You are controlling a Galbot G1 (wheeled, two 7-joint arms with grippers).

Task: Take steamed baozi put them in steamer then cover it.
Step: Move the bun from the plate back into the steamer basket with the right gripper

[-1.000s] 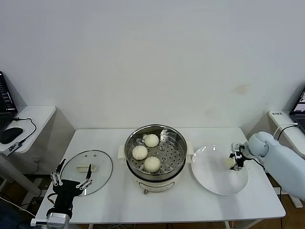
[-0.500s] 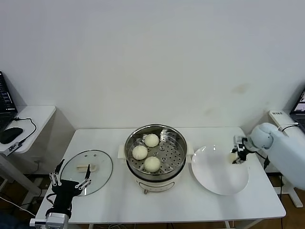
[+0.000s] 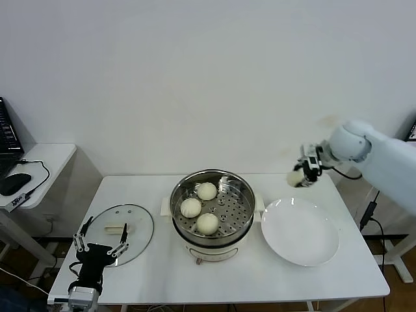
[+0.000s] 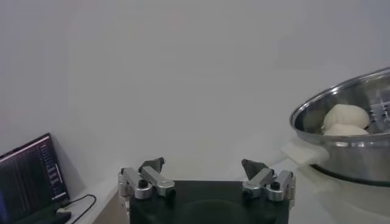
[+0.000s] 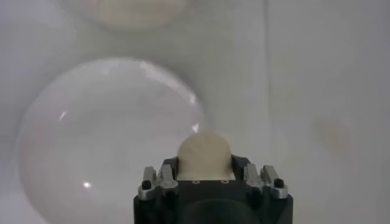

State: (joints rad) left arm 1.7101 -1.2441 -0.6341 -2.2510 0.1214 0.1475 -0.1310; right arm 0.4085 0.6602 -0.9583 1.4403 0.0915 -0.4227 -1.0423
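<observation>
The steel steamer (image 3: pixel 184 192) stands mid-table on its cream base, and three baozi (image 3: pixel 207 191) (image 3: pixel 190 207) (image 3: pixel 208 223) lie on its perforated tray. High above the table's back right, my right gripper (image 3: pixel 300 175) is shut on a fourth baozi (image 3: pixel 295 178), which shows as a cream ball (image 5: pixel 204 154) between the fingers in the right wrist view. The glass cover (image 3: pixel 119 233) lies flat at the left of the table. My left gripper (image 3: pixel 101 238) hovers open at the cover's near edge, and in the left wrist view it (image 4: pixel 204 169) holds nothing.
A white plate (image 3: pixel 300 231) lies bare to the right of the steamer, below the raised right arm. A side table with a laptop and mouse (image 3: pixel 13 183) stands at the far left. The steamer's rim (image 4: pixel 341 103) shows to one side in the left wrist view.
My right gripper has lifted the baozi off the plate and carried it up and toward the steamer. The plate now lies bare. The left gripper has barely shifted.
</observation>
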